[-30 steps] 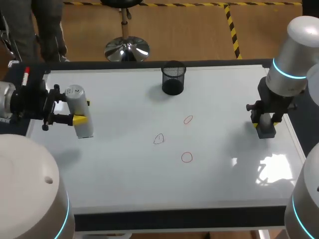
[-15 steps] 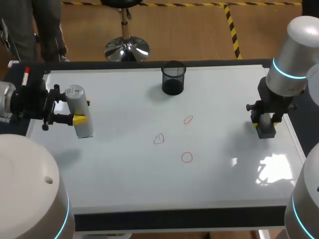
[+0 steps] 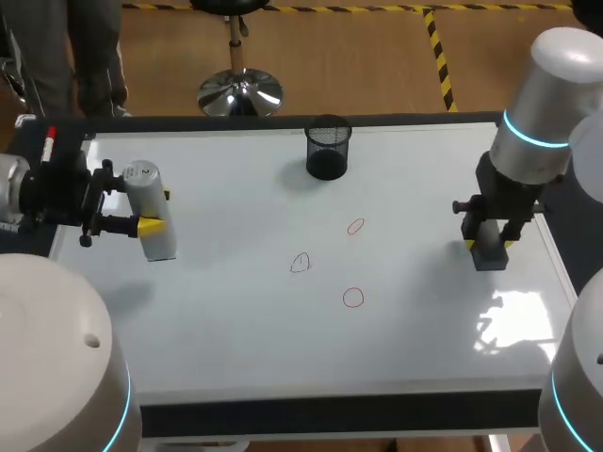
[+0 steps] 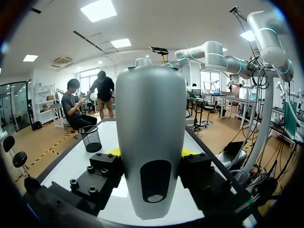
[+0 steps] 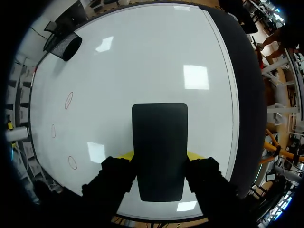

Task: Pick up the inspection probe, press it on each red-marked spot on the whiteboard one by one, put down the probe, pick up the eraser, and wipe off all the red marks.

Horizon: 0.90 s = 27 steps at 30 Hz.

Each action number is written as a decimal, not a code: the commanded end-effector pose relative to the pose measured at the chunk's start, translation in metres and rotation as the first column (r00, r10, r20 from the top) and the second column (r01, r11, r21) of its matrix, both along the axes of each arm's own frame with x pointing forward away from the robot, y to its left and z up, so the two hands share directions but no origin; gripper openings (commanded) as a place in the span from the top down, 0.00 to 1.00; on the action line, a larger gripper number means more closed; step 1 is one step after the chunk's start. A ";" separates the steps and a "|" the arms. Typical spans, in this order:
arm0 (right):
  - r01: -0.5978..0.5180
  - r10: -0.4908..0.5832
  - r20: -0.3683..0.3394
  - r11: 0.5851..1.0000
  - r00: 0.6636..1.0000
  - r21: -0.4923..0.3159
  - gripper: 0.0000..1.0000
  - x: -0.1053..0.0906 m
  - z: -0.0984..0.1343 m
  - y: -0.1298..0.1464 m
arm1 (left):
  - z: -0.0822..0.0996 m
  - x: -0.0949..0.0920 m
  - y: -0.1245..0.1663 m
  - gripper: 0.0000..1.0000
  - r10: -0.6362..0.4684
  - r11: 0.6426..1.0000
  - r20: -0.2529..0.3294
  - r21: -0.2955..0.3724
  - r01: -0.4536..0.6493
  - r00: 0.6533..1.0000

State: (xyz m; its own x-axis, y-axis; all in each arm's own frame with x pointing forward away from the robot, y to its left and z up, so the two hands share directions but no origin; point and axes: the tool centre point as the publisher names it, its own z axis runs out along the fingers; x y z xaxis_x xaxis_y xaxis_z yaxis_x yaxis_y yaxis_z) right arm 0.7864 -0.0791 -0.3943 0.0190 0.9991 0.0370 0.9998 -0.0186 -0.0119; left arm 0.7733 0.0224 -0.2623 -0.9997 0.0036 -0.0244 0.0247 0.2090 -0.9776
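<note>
On the whiteboard (image 3: 236, 320), the nearest red mark (image 3: 352, 298) is sitting right of the middle, with a second mark (image 3: 300, 263) a little farther and to its left. Over the board's right side, the right gripper (image 3: 489, 244) is clamping the dark eraser (image 3: 490, 255) between both fingers. A third mark (image 3: 355, 226) is lying farther back. At the left edge, the left gripper (image 3: 156, 211) is gripping the upright grey probe (image 3: 151, 193). A black mesh cup (image 3: 328, 148) is standing at the far edge.

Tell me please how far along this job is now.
Done: both tools are picked up. In hand: the left gripper holds the probe, and the right gripper holds the eraser, apart from the three red marks. Left: put the probe down and wipe them off the whiteboard.
</note>
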 end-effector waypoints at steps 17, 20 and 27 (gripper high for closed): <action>-0.019 0.018 -0.011 0.999 1.000 -0.040 1.00 -0.009 0.024 0.092 | 0.001 0.000 0.001 1.00 -0.001 1.000 0.002 -0.002 0.001 1.000; -0.008 0.008 -0.009 0.999 1.000 -0.031 1.00 -0.011 0.027 0.106 | 0.001 0.000 0.001 1.00 -0.001 1.000 0.002 -0.002 0.001 1.000; -0.016 0.016 -0.030 1.000 0.999 0.008 1.00 -0.016 0.024 0.137 | 0.001 0.000 0.001 1.00 -0.001 1.000 0.002 -0.002 0.001 1.000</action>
State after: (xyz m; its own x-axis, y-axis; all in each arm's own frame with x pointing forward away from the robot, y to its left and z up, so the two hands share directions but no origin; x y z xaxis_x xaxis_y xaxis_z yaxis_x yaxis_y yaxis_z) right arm 0.7671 0.0477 -0.3653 0.0056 0.9983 0.0585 0.9993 -0.0034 -0.0371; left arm 0.7734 0.0224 -0.2624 -0.9997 0.0039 -0.0243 0.0246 0.2090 -0.9776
